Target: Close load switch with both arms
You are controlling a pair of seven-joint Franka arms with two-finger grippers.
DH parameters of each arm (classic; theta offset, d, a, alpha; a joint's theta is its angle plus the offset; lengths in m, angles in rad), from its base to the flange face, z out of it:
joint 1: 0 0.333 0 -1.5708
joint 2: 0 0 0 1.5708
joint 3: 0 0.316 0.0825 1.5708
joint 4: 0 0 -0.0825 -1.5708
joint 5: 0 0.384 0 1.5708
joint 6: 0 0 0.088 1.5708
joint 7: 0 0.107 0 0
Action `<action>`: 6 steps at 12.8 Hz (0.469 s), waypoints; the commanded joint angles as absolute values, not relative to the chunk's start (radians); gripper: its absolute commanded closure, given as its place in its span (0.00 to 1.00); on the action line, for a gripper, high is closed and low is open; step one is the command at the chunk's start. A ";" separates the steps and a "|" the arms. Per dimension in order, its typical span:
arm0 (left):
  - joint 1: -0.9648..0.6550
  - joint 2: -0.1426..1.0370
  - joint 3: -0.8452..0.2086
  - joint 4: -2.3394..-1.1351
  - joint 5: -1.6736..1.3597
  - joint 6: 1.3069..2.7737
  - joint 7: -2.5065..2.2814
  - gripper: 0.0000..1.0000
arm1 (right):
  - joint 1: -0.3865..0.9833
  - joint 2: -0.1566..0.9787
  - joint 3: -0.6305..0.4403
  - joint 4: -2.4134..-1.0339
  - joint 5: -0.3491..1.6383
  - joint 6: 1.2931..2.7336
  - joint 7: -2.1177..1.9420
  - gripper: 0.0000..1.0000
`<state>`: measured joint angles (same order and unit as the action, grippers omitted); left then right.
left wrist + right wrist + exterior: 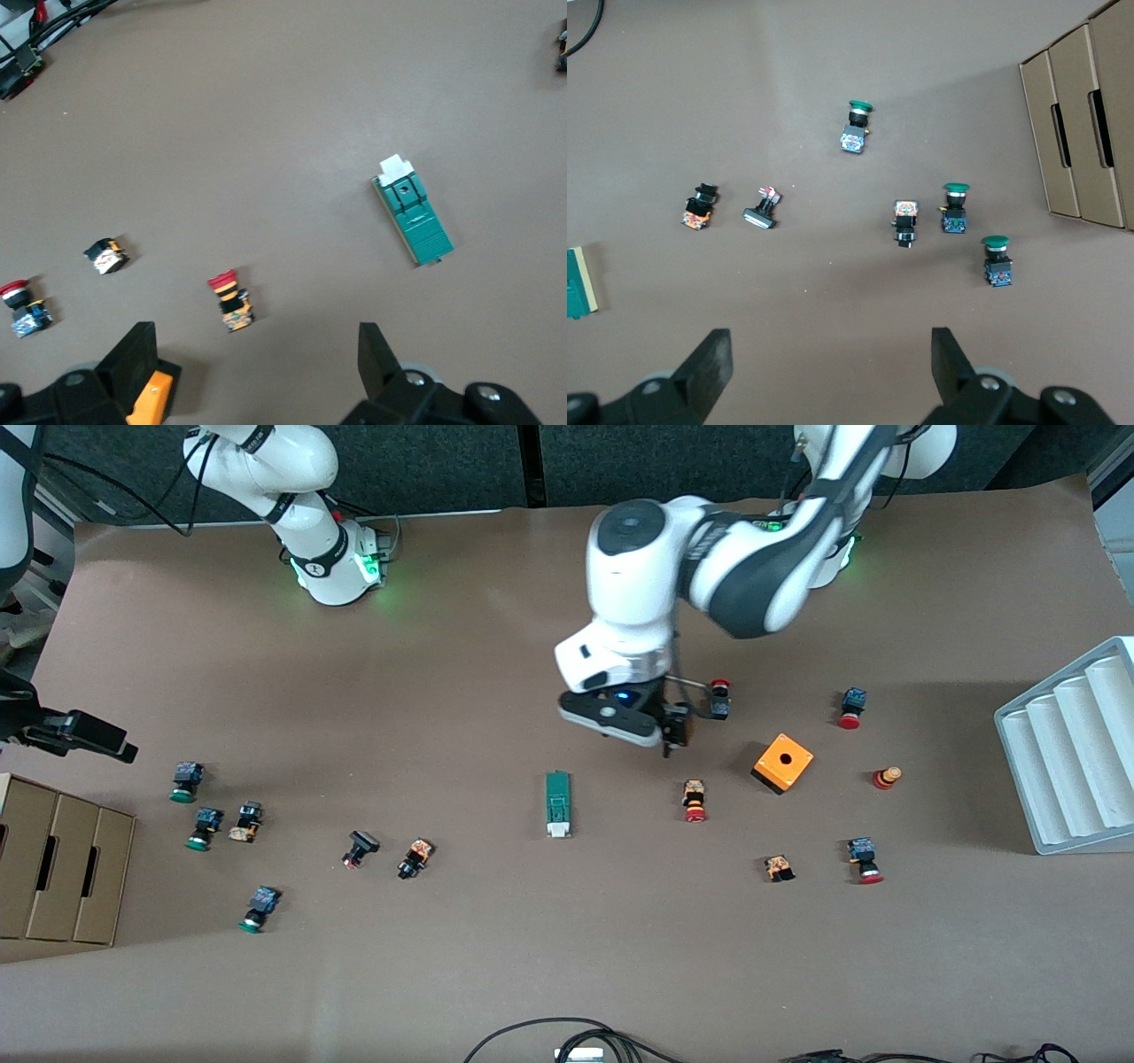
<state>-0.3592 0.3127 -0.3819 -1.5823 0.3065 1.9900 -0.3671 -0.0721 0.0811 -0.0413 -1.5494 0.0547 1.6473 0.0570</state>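
Observation:
The load switch (pixel 557 804) is a narrow green block lying flat in the middle of the table, its white piece at the end nearer the front camera. In the left wrist view the load switch (pixel 413 211) lies ahead of the fingers and off to one side. My left gripper (pixel 671 733) hangs open over bare table between the switch and the orange box; the left gripper (pixel 257 359) holds nothing. My right gripper (pixel 99 740) is open over the right arm's end of the table, well away from the switch. The right gripper (pixel 830 354) is empty, and only an edge of the load switch (pixel 579 283) shows there.
Push buttons lie scattered: green-capped ones (pixel 205 828) toward the right arm's end, red-capped ones (pixel 695 801) toward the left arm's end. An orange box with a hole (pixel 782 762), a white ribbed tray (pixel 1067 753), a cardboard box (pixel 58 868) and cables (pixel 567 1038) are also here.

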 commanded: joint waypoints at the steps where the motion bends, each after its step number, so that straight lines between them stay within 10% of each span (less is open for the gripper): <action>1: -0.252 0.249 -0.390 -1.577 0.188 1.941 -0.235 0.00 | -0.069 0.078 -0.034 -1.548 0.060 1.629 0.074 0.00; 6: -0.086 0.154 -0.373 -1.534 0.069 1.780 -0.164 0.00 | -0.066 0.087 -0.034 -1.548 0.061 1.618 0.071 0.00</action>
<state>-0.1330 0.2100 -0.3755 -1.5329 0.1247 1.8294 -0.1963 -0.0698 0.0826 -0.0339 -1.5501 0.0546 1.6325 0.0580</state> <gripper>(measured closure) 0.000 0.000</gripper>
